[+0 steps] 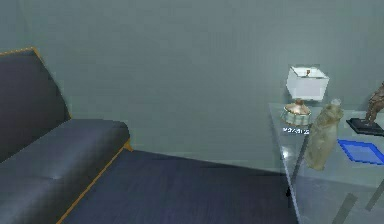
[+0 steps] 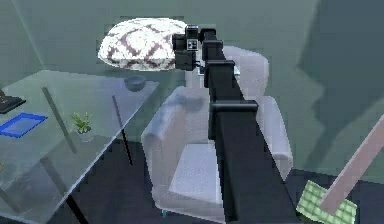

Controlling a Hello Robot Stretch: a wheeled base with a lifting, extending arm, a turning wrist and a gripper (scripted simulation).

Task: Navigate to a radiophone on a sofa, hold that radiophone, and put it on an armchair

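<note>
Gripper (image 2: 181,48) sits at the far end of the arm (image 2: 235,130), at about 12 o'clock in the arm side view. I cannot tell whether its fingers are apart or together. A patterned dome (image 2: 140,42), white with dark red marks, lies right behind it and out to its 9 o'clock, so I cannot tell whether it holds anything. I cannot tell where the radiophone is either; nothing at the gripper's tip reads clearly as one.

The pale armchair (image 2: 190,175) is under the arm, toward 6 o'clock of the gripper, seat facing the view's lower left. At 8 o'clock of the gripper stands a glass table (image 2: 50,95) with a small potted plant (image 2: 82,124) and a blue flat thing (image 2: 22,124) on it. At 4 o'clock, low in the corner, lies a green checked patch (image 2: 325,200).

In the forward view the dark sofa (image 1: 50,150) with wood trim takes up 9 o'clock, against a grey wall. At 3 o'clock the glass table carries a lamp (image 1: 308,85) with a white shade, a pale bottle-like figure (image 1: 322,135) and a dark statuette (image 1: 375,105).
</note>
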